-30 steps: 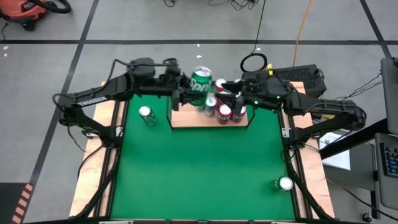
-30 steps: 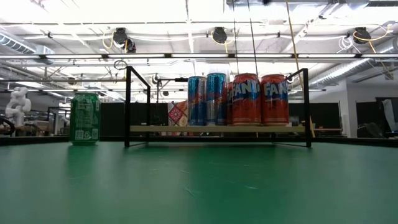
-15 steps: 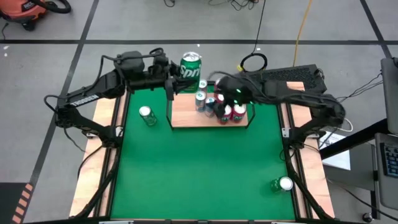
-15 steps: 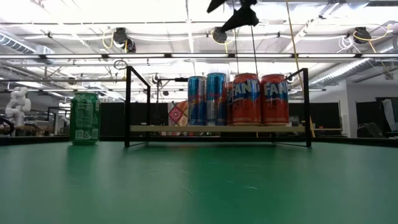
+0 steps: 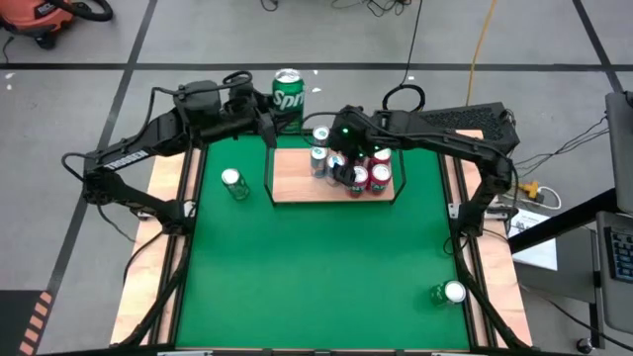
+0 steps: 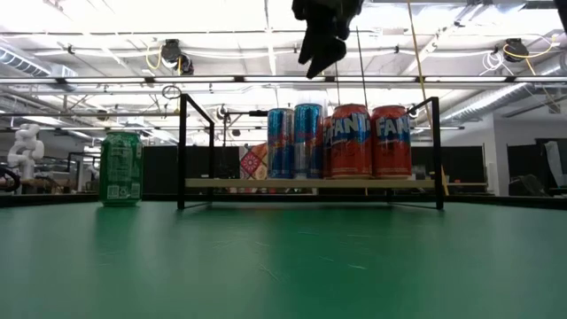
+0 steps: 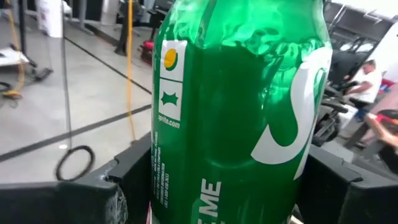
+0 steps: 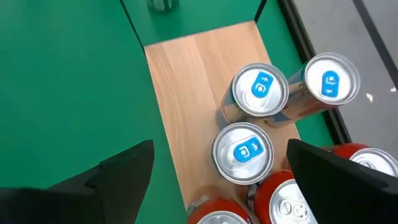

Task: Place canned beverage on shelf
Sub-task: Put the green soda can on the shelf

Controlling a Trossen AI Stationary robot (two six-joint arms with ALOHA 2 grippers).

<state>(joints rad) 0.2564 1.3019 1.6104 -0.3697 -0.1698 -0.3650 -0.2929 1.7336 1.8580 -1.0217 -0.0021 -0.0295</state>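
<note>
A green Sprite can [image 5: 287,97] hangs high beyond the table's far edge, behind the shelf's left part, with my left gripper [image 5: 277,114] shut on it. The shelf [image 5: 295,184], a light-wood board with a black rail, carries slim blue cans [image 6: 295,142] and red Fanta cans [image 6: 372,142] on its right part. Its left part is bare. My right gripper [image 5: 343,168] hovers open above those cans, slanting down. In its wrist view, silver can tops [image 8: 242,152] show between the fingers. In the low view, my right gripper [image 6: 317,53] is well above the cans. My left gripper pinches the Sprite can's side wall [image 7: 163,186] between its two fingers [image 7: 121,186], one on each side of the can. The fingers come level from the table's left. The can stands upright in the hold, lifted clear of the table and the shelf.
A small green can [image 5: 234,183] stands on the green table left of the shelf. Another can [image 5: 450,293] stands near the table's front right corner. The green mat [image 5: 316,267] in front of the shelf is free room.
My left gripper has carried the Sprite can from above the shelf's far side toward the far left and a little up. My right gripper has swung toward the table's left and down over the shelf's cans. It has tipped from nearly level to slanting down.
</note>
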